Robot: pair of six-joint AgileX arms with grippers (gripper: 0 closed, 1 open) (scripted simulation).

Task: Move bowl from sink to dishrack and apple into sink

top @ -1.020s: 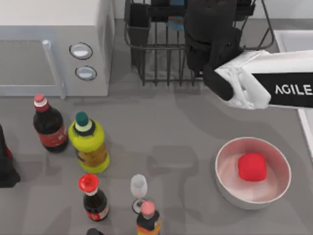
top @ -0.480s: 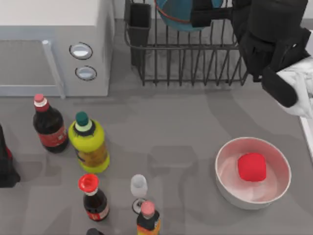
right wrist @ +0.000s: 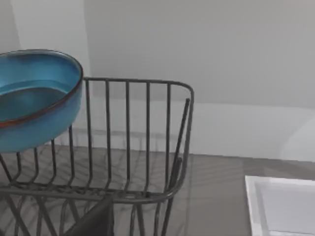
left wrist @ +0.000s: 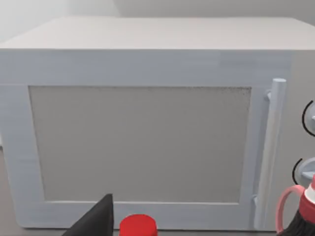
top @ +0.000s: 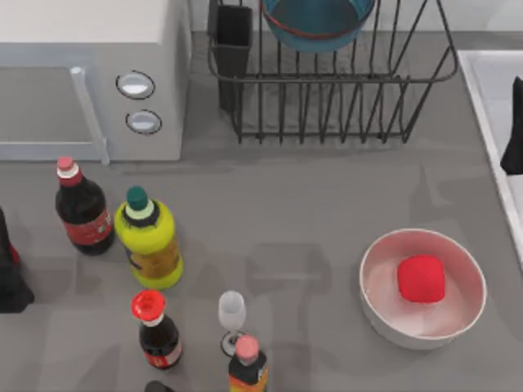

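Top view looks down at an angle; left wrist faces the microwave (left wrist: 147,132) closely; right wrist shares the dishrack (right wrist: 129,189).

The right arm has pulled away from over the dishrack (top: 327,90) to the right edge of the top view, over the sink (top: 490,90). The bowl (top: 317,23) now sits uncovered in the rack at top centre.

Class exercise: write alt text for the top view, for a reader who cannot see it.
A teal-blue bowl sits in a black wire dishrack at the table's far edge, beside a white microwave. A red apple lies in a white bowl on the right; several bottles stand on the left.
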